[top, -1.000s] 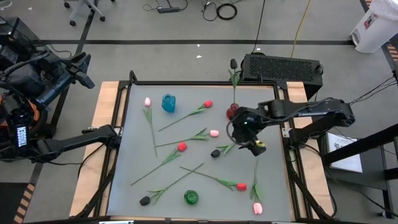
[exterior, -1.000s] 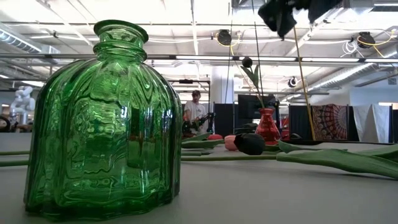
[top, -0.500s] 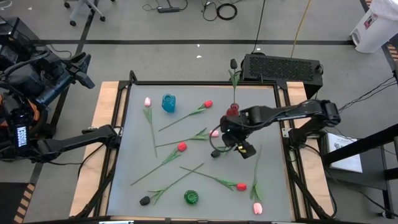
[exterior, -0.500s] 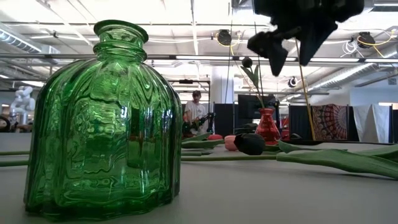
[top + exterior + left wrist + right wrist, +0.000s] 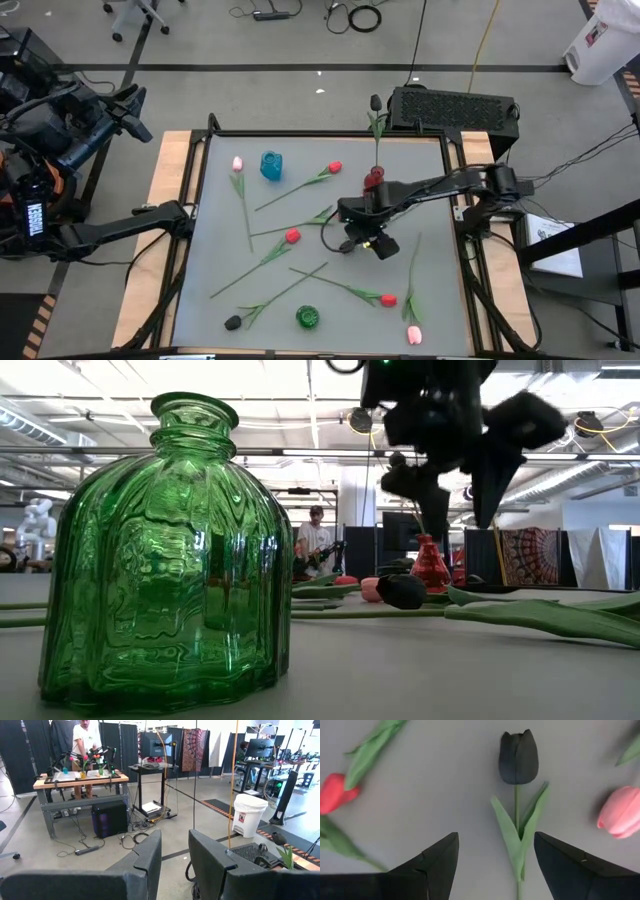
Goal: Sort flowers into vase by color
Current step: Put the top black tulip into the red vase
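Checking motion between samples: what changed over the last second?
The right end effector turned a little and came down, fingers open, over the black tulip lying by a pink tulip. Nothing grasped yet. The left end effector, flowers and green vase stayed put.

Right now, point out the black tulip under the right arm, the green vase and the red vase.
black tulip (image 5: 518, 757), right wrist view, on its bud.
green vase (image 5: 165, 570), low view, on its glass belly.
red vase (image 5: 374, 179), high view, on its top.

- High view looks straight down on the grey table (image 5: 210, 250).
- Low view sits beside the ribbed green glass vase (image 5: 165, 555), level.
- Both share that vase (image 5: 308, 318).
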### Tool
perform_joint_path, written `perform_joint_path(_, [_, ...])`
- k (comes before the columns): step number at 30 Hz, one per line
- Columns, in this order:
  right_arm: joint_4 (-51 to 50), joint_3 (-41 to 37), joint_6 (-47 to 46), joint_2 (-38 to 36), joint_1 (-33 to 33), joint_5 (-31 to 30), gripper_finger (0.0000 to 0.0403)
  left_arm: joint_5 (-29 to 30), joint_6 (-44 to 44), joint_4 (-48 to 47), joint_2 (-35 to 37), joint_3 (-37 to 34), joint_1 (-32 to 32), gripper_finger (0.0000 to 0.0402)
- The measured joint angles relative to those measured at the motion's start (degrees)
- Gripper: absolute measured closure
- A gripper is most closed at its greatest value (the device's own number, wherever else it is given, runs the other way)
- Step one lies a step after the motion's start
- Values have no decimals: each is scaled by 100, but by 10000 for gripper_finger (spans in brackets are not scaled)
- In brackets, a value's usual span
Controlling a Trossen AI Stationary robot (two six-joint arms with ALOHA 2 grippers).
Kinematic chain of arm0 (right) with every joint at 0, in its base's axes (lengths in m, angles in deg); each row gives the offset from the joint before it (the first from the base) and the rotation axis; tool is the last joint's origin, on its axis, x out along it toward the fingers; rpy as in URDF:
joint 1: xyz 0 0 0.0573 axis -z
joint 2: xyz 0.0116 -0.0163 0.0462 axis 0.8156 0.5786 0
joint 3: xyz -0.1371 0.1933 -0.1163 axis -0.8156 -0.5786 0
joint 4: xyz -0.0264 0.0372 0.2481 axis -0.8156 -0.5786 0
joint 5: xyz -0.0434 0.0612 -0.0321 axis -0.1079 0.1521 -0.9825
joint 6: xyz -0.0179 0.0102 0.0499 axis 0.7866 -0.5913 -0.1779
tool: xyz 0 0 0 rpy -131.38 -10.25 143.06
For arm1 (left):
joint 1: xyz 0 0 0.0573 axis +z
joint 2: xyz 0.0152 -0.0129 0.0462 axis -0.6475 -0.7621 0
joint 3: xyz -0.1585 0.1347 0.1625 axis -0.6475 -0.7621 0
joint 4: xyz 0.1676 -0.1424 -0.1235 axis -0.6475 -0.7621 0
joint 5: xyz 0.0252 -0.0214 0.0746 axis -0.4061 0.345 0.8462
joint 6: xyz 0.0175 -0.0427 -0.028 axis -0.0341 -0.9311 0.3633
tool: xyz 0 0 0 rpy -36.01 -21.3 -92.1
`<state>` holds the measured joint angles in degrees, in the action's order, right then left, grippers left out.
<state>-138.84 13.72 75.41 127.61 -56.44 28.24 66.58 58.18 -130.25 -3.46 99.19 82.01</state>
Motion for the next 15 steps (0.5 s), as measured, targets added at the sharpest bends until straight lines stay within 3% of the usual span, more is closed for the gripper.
perform_joint_path(15, [309, -4, -205, 768, 455, -57, 152, 1, 0, 0, -2, 0, -1, 297])
